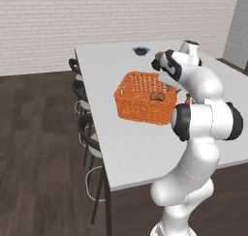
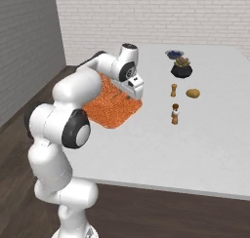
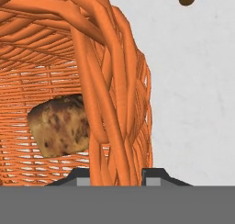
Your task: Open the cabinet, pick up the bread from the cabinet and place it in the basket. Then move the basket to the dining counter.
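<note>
The gripper pinches the basket wall; the bread lies inside. The basket is held above the counter, near its stool-side edge. Lower it onto the counter before letting go, so it doesn't tip.

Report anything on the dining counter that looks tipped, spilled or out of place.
Nothing stands out. The basket is held above the dining counter, the bread lies inside it, and the gripper has its jaws closed on the basket's wall. The small wooden pieces beside it stand upright, and the plant pot is upright too.
</note>
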